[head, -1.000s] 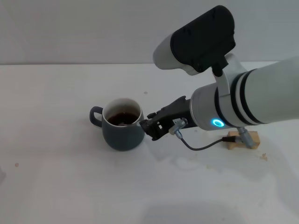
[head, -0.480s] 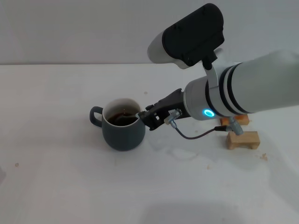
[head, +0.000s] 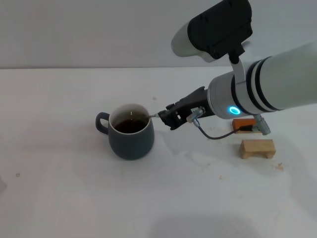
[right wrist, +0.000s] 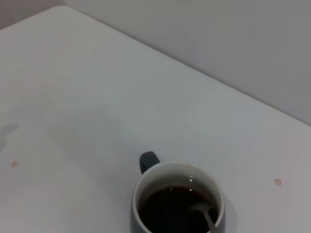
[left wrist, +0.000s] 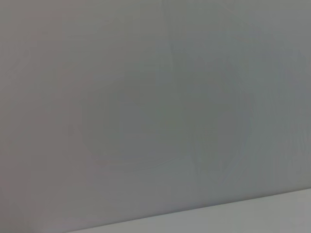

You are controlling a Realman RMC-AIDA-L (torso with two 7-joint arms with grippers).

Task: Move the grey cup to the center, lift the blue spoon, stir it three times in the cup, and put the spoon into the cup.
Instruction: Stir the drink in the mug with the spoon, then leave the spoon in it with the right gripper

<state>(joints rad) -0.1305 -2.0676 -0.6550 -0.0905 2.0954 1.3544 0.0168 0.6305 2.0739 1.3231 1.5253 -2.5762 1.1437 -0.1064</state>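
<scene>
The grey cup (head: pixel 130 137) stands on the white table left of centre, handle to the left, with dark liquid inside. It also shows in the right wrist view (right wrist: pixel 176 204). My right gripper (head: pixel 167 116) is just right of the cup's rim, shut on the blue spoon (head: pixel 153 115). The spoon slants over the rim into the cup. Its metal bowl (right wrist: pixel 200 209) lies in the liquid by the right wall. The pale handle is mostly hidden by the fingers. My left gripper is out of view; its wrist view shows only a blank wall.
A pale wooden block (head: pixel 257 148) lies on the table right of the arm, and a darker orange block (head: pixel 246 125) sits just behind it, partly hidden by the arm. A crumb (head: pixel 280 167) lies at the far right.
My right gripper has moved a little to the right. The spoon's bowl now sits in the liquid. The cup has not moved.
</scene>
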